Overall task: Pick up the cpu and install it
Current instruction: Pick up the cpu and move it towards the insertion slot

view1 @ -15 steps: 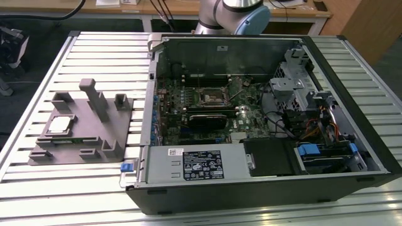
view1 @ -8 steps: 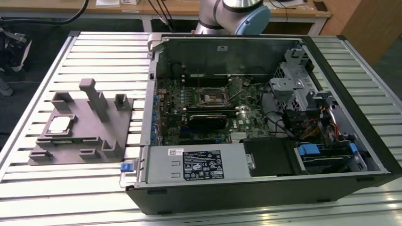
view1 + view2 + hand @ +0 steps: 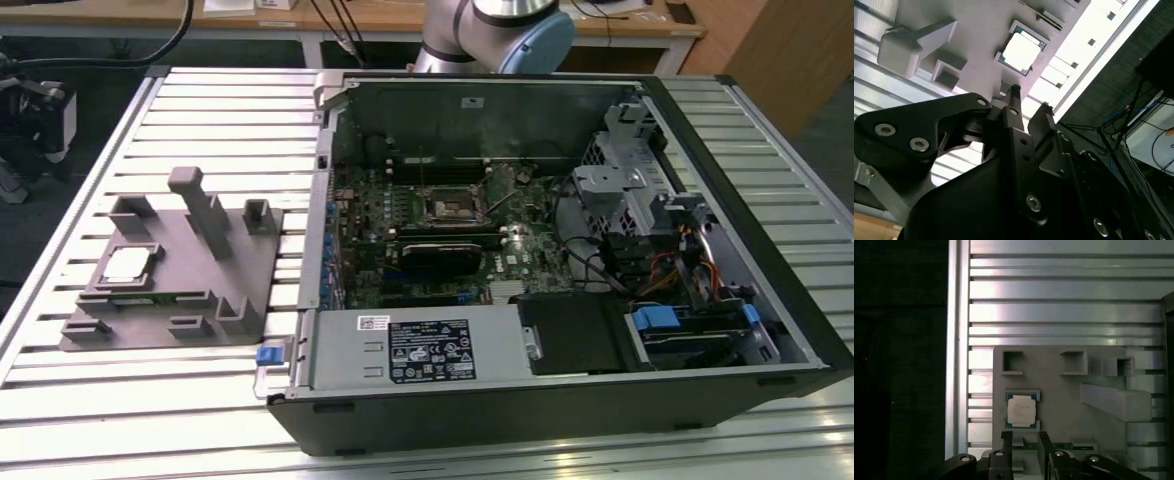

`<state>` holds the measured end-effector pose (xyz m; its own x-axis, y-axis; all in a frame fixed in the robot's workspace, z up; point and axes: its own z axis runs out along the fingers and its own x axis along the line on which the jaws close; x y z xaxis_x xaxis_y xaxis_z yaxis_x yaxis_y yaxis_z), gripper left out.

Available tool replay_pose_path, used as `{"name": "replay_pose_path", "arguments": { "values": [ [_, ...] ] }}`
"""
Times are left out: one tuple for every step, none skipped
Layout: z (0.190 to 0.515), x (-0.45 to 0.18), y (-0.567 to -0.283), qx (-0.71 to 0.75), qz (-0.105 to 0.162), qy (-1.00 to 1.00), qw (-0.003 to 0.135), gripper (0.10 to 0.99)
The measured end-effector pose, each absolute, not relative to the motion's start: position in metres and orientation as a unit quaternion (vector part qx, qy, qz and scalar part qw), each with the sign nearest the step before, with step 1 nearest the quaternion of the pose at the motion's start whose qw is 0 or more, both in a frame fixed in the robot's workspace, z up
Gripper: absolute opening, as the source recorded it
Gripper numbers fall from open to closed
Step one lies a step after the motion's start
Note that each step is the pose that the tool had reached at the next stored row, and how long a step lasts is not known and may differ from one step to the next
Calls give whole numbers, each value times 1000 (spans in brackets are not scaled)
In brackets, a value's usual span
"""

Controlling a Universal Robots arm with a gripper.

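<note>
Slatted table's [image 3: 1054,310] grey fixture [image 3: 1059,390] holds the cpu [image 3: 1021,410] near the half-cropped gripper [image 3: 1025,439].

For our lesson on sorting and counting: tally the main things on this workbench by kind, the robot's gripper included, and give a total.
cpu: 1
grey fixture block: 1
open computer case: 1
gripper: 1
Total: 4

Slotted aluminium table [image 3: 160,420] is carrying two items in the exterior view: a grey fixture block [image 3: 200,275] is sitting at nine o'clock of an open computer case [image 3: 534,415]. Inside the case, a motherboard [image 3: 527,245] is lying flat, its black socket frame [image 3: 454,207] sitting toward twelve o'clock. A labelled power supply [image 3: 420,345] is occupying six o'clock, with a blue latch [image 3: 271,353] projecting at its nine o'clock.
</note>
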<state>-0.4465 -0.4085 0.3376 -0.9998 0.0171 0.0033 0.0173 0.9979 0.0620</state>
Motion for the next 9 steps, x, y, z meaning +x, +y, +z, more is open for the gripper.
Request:
{"name": "replay_pose_path", "arguments": {
  "values": [
    [336,-447,-409,-9,-31,-999,1,349],
    [334,-447,-409,-9,-31,-999,1,349],
    [332,-446,-409,-9,-31,-999,1,408],
    [330,-446,-409,-9,-31,-999,1,467],
    [328,-446,-409,-8,-31,-999,1,467],
    [327,-446,-409,-8,-31,-999,1,525],
    [325,-446,-409,-8,-31,-999,1,525],
    [324,-446,-409,-8,-31,-999,1,580],
    [323,-446,-409,-8,-31,-999,1,580]
  ]
}}
